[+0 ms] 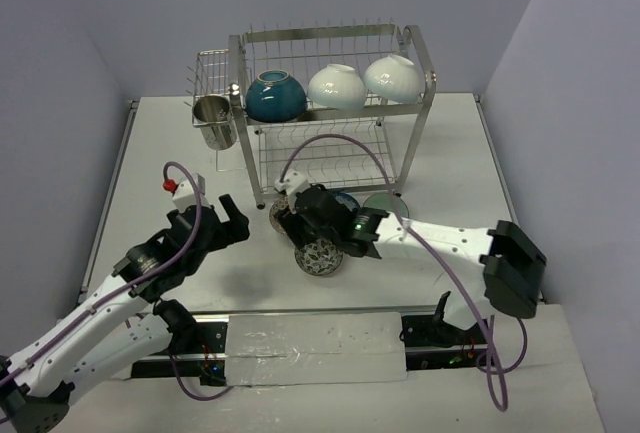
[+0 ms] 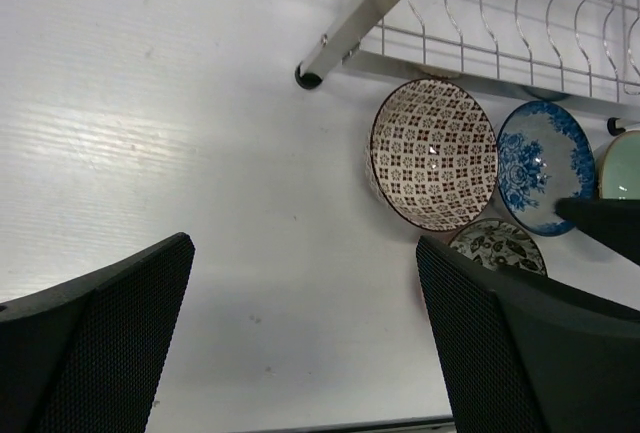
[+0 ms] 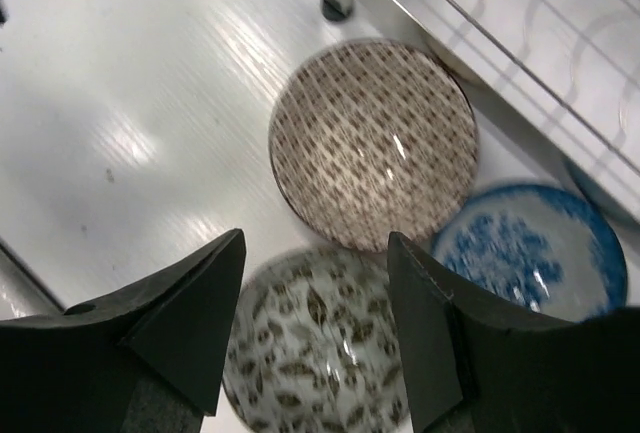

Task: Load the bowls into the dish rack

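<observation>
Three patterned bowls (image 3: 372, 143) crowd the dish rack's (image 1: 330, 153) near edge.

A two-tier steel wire dish rack (image 1: 330, 158) stands at the far middle of the white counter (image 1: 160, 153). Along its upper tier sit a round teal ceramic bowl (image 1: 276, 96) at the left, a white ceramic bowl (image 1: 337, 87) in the middle and a second white bowl (image 1: 393, 79) at the right. A small wire side basket (image 1: 210, 68) hangs on the rack's left end, with a shiny steel cup (image 1: 213, 121) at its bottom. Before the rack's front left foot lies a brown-patterned bowl (image 3: 372, 143). Right of it lies a blue-and-white flowered bowl (image 3: 530, 258), then a pale green bowl (image 2: 620, 165). A leaf-patterned bowl (image 3: 315, 353) lies nearest, under the right gripper (image 3: 315, 253).
</observation>
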Robot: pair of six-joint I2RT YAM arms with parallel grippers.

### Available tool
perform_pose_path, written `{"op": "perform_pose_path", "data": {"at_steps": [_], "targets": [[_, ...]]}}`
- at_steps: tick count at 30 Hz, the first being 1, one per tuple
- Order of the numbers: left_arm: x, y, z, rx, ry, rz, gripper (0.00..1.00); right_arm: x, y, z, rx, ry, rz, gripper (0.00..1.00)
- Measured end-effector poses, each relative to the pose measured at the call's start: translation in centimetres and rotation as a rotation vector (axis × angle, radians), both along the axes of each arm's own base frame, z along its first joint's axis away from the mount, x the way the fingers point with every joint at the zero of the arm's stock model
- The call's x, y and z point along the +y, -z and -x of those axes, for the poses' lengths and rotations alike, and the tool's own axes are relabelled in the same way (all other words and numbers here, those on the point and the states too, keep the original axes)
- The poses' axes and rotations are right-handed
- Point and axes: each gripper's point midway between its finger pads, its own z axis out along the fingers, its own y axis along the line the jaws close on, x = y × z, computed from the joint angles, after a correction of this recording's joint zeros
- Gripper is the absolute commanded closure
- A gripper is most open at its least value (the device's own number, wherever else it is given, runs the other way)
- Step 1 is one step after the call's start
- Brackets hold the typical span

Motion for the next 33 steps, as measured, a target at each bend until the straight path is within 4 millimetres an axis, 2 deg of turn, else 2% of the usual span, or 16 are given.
{"op": "perform_pose_path", "data": {"at_steps": [4, 9, 19, 23, 27, 31, 33], "targets": [[1.2, -1.5, 0.2, -0.066, 0.002, -0.025, 0.01, 3.7, 1.4, -0.7, 0.019, -0.071, 0.039, 0.36], [2.2, -2.7, 0.0, -0.123, -0.001, -0.061, 0.01, 6.4, 3.4, -0.9, 0.047, -0.115, 0.075, 0.41], [3.6, -4.1, -1.1, -0.204, -0.030, -0.136, 0.01, 7.4, 6.3, -1.7, 0.080, -0.071, 0.122, 0.61], [3.9, -5.3, -1.3, -0.252, -0.040, -0.121, 0.01, 7.2, 7.2, -2.0, 0.088, -0.040, 0.137, 0.65], [3.8, -6.0, -1.7, -0.281, -0.042, -0.118, 0.01, 7.0, 7.4, -2.3, 0.083, -0.009, 0.139, 0.70], [3.7, -5.8, -2.2, -0.278, -0.042, -0.139, 0.01, 6.9, 7.3, -2.6, 0.076, 0.015, 0.136, 0.86], [3.8, -5.6, -2.3, -0.270, -0.042, -0.151, 0.01, 6.9, 7.3, -2.6, 0.075, 0.016, 0.133, 0.89]]}}
